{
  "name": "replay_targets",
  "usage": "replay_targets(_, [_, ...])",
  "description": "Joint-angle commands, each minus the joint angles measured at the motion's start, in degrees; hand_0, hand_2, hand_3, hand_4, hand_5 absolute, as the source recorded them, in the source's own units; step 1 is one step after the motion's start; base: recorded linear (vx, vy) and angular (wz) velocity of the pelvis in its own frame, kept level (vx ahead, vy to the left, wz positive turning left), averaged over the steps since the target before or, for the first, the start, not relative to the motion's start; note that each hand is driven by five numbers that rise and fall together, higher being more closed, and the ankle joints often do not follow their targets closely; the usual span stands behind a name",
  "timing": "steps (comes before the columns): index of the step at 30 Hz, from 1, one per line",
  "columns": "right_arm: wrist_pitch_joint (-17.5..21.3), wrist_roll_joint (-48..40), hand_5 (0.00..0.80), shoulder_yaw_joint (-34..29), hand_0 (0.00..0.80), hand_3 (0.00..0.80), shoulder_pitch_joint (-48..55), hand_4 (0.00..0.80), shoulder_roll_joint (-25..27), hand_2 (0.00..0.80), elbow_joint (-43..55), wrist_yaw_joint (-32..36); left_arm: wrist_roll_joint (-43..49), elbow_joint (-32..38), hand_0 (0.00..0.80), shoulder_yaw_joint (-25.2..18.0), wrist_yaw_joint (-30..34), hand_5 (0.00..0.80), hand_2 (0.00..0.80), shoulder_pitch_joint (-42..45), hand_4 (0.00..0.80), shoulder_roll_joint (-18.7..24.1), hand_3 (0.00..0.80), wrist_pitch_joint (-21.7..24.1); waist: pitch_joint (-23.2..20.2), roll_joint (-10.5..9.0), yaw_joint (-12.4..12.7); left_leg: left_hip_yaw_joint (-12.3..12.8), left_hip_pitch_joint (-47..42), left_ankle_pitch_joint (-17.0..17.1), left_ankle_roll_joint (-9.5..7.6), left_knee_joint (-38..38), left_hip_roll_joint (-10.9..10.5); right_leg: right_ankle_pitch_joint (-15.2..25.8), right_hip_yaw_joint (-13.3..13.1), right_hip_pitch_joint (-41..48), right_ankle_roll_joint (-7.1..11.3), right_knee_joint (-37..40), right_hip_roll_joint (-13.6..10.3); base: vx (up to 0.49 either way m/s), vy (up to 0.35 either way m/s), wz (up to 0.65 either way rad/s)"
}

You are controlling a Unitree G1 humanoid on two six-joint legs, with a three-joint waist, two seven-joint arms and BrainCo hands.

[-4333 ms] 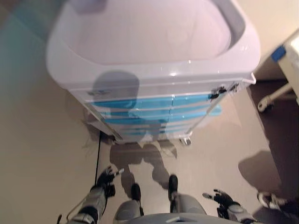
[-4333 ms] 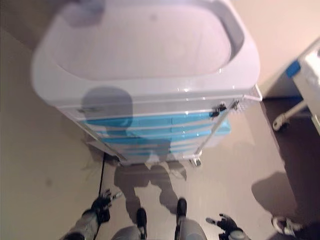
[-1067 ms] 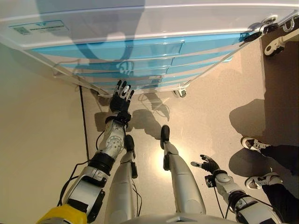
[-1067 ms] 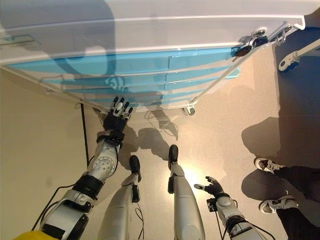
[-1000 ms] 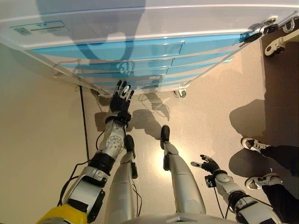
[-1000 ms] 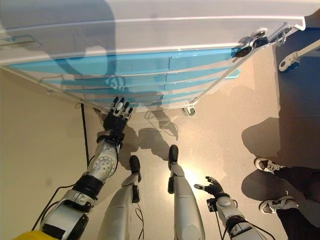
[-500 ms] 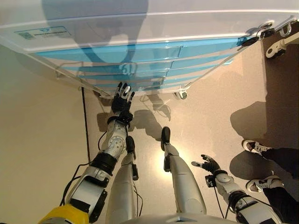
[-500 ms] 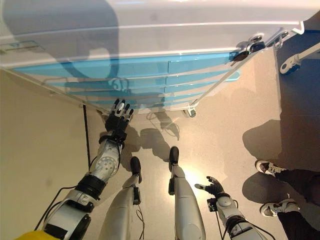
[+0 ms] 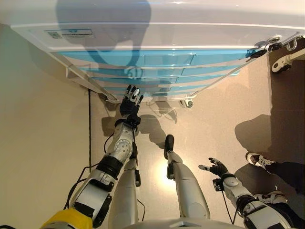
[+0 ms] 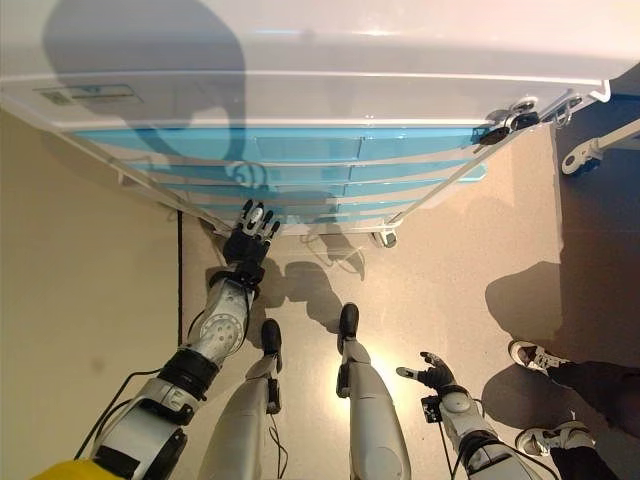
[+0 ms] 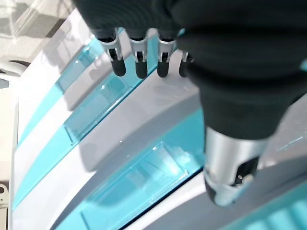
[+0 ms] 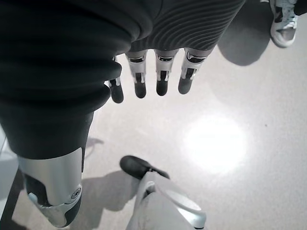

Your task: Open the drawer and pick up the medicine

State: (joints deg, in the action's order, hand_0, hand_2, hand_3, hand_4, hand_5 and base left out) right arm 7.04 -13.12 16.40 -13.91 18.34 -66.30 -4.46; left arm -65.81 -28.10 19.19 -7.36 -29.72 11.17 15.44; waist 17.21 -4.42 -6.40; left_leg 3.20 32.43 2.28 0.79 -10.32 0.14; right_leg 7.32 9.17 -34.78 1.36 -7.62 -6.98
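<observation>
**Q:** What stage is this?

**A:** The reach, by my reading. The robot's left hand (image 9: 130, 102) is raised toward the lower front of a white plastic medical cart (image 9: 157, 33) fitted with translucent blue drawers (image 9: 169, 60). All the drawers look closed; none juts out from the stack. The fingers (image 11: 139, 60) are straight and spread, holding nothing. In the left wrist view their dark tips sit just in front of the blue drawer fronts; whether they touch one cannot be told.

**Q:** And the other hand?

**A:** The right hand (image 10: 432, 375) hangs low at the robot's right side, over the pale floor (image 9: 214, 129) and well apart from the cart. It too is relaxed and empty, fingers loosely extended.

**Q:** Where is the medicine?

**A:** Not visible anywhere. Presumably it lies inside one of the closed drawers, but the frames do not show which.

**Q:** What does the next move call for?

**A:** Likely a hooking of the left fingertips into a drawer's recessed pull (image 11: 139, 175), then a straight draw outward. The cart stands on casters (image 9: 188, 102), so a hard tug could roll the whole unit rather than slide the drawer.

**Q:** Anyone nearby?

**A:** A person's shoe (image 9: 256, 159) shows at the right edge of the floor.
</observation>
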Motion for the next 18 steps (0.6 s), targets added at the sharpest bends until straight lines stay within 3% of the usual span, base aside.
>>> replay_targets(1, [-0.55, -0.11, 0.0, 2.29, 0.0, 0.0, 2.4, 0.0, 1.21, 0.0, 0.0, 0.02, 3.13, 6.89, 0.0, 1.29, 5.45, 0.0, 0.0, -11.09, 0.0, -1.29, 0.0, 2.32, -3.24, -0.42, -0.17, -0.76, 1.45, -2.1, 3.41, -2.57, 1.46, -2.34, -0.77, 1.57, 6.34, -2.2, -0.27, 0.0, 0.0, 0.0])
replay_targets(11, [-0.97, -0.34, 0.0, 2.0, 0.0, 0.0, 4.6, 0.0, 2.09, 0.0, 0.81, -0.04, 2.9, 5.02, 0.0, 2.13, 5.4, 0.0, 0.0, -15.01, 0.0, -1.0, 0.0, 1.94, -2.44, 1.61, -1.51, 1.47, -0.33, -1.38, 3.77, -1.0, 1.4, -2.84, -2.71, 1.82, 6.57, -2.49, -0.05, 0.007, 0.002, -0.05])
replay_targets(18, [-0.98, -0.86, 0.0, 2.18, 0.0, 0.0, 4.38, 0.0, 2.4, 0.0, 0.96, -0.62, 3.3, -0.99, 0.0, -1.63, 1.9, 0.0, 0.0, -17.59, 0.0, 0.5, 0.0, 3.6, -1.49, 3.14, -2.5, 2.59, -1.86, 0.08, 3.84, 1.53, 1.9, -3.45, -4.17, 0.84, 6.41, -3.41, 0.77, 0.017, -0.033, -0.18])
